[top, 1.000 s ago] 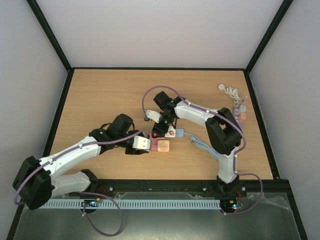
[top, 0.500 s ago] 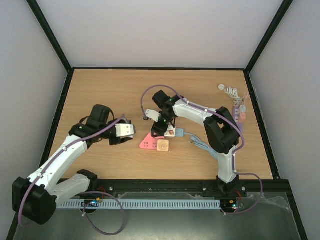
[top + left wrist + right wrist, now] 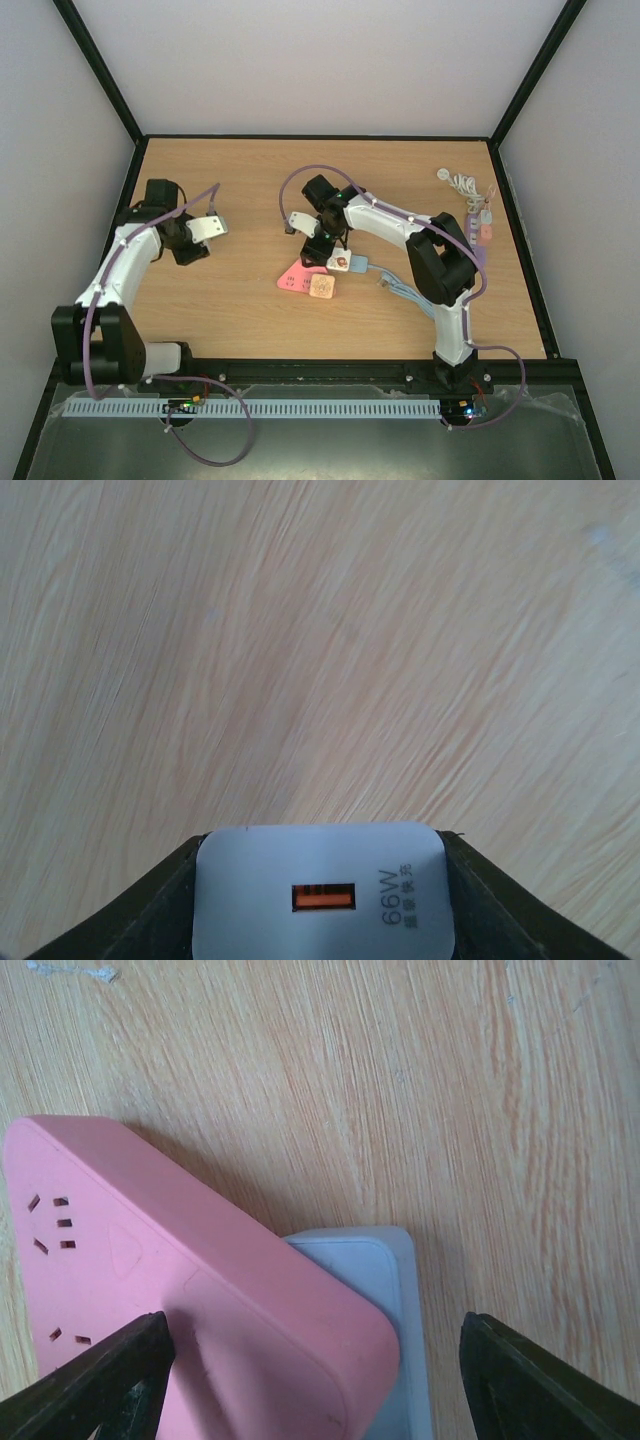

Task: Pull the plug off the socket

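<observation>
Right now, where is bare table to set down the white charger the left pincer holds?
For the white charger: bare wood along the far edge of the table, and the near-left patch between the left arm and the pink socket. Crowded: the centre around it and the blue cable, and the far-right corner with cords.

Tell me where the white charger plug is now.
Top view: white charger plug clamped in the left gripper over the left side of the table, well left of the pink socket.
</observation>
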Available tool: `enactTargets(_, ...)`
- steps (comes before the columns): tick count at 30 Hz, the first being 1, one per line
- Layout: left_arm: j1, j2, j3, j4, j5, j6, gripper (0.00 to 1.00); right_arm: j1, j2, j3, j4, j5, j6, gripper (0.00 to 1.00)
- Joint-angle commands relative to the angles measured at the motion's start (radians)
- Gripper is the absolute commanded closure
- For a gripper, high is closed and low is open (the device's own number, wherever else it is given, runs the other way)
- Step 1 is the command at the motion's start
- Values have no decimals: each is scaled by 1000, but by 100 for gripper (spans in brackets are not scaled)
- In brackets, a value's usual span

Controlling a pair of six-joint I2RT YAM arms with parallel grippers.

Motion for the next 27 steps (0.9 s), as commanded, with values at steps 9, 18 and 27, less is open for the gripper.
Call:
enactTargets(9,143,336,205,-56,-301,-46,67,9,-27,73,-11,-27,3,22)
enactTargets(18,146,517,293,-55,-424,-106,65,8,-98,78,-27,-50,5,21)
enactTargets(27,146,637,365,-72,-419,-150,59,3,-229,-26,-18,-34,0,21)
